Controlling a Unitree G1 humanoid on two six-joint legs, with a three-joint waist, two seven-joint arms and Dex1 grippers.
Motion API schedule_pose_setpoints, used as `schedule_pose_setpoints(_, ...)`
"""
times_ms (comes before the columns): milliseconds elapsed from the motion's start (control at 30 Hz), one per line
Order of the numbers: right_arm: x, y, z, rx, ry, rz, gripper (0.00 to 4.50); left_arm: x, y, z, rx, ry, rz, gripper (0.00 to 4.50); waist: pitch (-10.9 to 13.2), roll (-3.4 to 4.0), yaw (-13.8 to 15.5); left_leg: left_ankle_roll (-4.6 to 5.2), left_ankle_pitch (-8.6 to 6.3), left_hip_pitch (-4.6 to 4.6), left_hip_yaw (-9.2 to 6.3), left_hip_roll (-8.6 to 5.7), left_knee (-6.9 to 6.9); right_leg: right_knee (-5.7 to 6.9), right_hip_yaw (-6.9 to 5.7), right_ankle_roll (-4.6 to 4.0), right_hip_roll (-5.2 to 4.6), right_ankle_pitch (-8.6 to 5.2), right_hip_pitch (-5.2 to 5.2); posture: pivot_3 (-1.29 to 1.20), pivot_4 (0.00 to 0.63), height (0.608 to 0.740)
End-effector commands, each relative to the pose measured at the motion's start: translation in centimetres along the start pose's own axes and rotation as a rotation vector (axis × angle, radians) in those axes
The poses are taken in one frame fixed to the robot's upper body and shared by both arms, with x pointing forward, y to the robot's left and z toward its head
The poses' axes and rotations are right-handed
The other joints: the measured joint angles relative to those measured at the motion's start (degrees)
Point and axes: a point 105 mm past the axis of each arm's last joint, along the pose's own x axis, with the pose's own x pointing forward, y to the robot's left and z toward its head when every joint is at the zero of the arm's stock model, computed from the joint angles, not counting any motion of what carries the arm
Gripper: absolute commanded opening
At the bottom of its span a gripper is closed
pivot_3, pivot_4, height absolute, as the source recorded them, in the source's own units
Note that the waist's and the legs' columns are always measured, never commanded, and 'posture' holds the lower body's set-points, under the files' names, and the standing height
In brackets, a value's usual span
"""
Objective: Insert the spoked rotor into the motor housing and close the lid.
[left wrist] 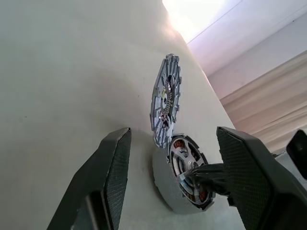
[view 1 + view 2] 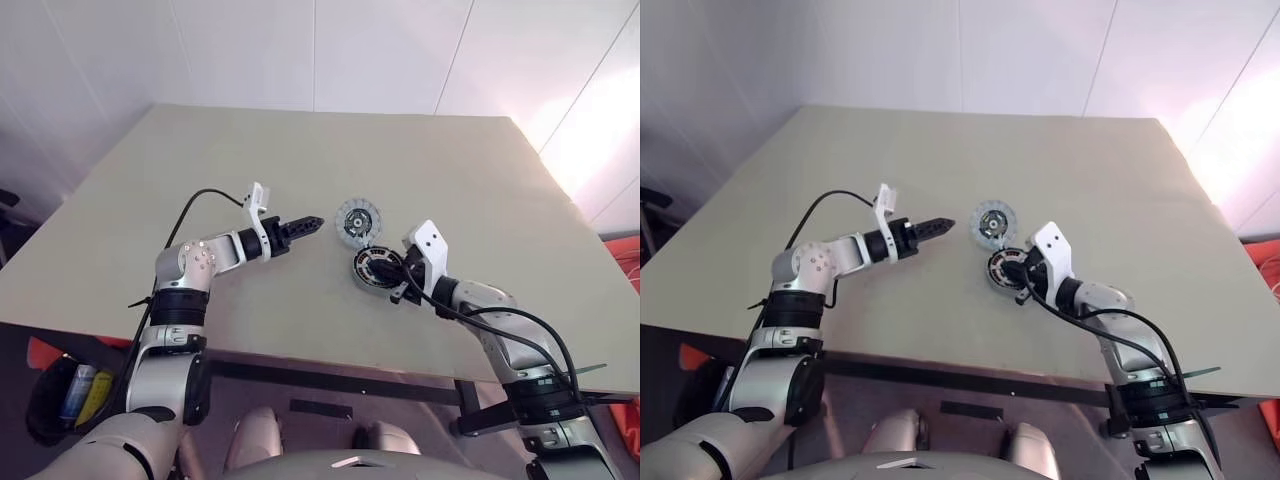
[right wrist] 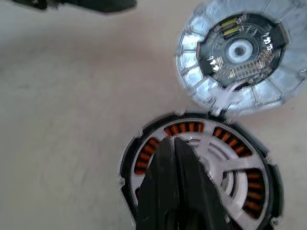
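Right gripper (image 2: 399, 281): fingers pressed together, nothing pinched; tips are set over the near part of the housing's face, pointing forward and to the left. Contact cannot be told.
Left gripper (image 2: 312, 222): fingers spread wide in the left wrist view, nothing between them; held above the counter (image 2: 480, 180), pointing toward the right, at the lid.
Housing (image 2: 375, 268): flat on the counter, near the front edge; copper windings ring a silver spoked face, so the rotor (image 3: 225, 167) is judged already seated inside.
Lid (image 2: 358, 219): flat on the counter just behind the housing, rims touching or nearly so; circuit side up, and a short white lead is seen running from it to the housing's rim.
Key relation: lid lies just past the left gripper's tips, along the line it points; from the right gripper it lies forward, beyond the housing.
Nearer arm: left is judged the better placed for the lid, being open and aimed at it; right is occupied over the housing.
Next move, as judged: lid is to be taken by its rim and turned over onto the housing.
Risk: a thin flat lid is hard to lift off the counter; the lead may tug.
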Motion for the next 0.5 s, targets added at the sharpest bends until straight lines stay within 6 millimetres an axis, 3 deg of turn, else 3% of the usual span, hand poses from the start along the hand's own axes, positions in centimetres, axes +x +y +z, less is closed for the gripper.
schedule_pose_setpoints(33, -0.3, -0.8, 1.0, -0.049, -0.021, -0.022, 0.00, -0.2, -1.5, 1.0, 0.048, -0.037, -0.036, 3.03, 0.0, -0.01, 0.0, 0.00, 0.00, 0.02, 0.00, 0.00, 0.00, 0.00, 0.00, 0.00, 0.00, 0.00, 0.03, 0.00, 0.000, 0.740)
schedule_pose_setpoints(300, -0.3, -2.1, 4.2, -0.123, -0.083, -0.046, 0.00, 0.3, -1.7, 0.8, 0.051, -0.032, -0.044, 3.03, 0.0, -0.01, -0.3, -0.07, 0.04, 0.08, 0.01, 0.01, 0.01, 0.10, 0.03, 0.00, 0.01, 0.00, 0.00, 0.00, 0.000, 0.740)
schedule_pose_setpoints(500, 0.7, -2.4, 2.9, -0.084, -0.061, -0.040, 0.00, 0.4, -1.7, 0.9, 0.063, -0.034, -0.044, 3.03, 0.0, -0.01, -0.8, -0.05, 0.03, 0.03, 0.00, -0.01, 0.01, 0.09, 0.03, 0.00, 0.01, 0.00, -0.01, 0.00, 0.000, 0.740)
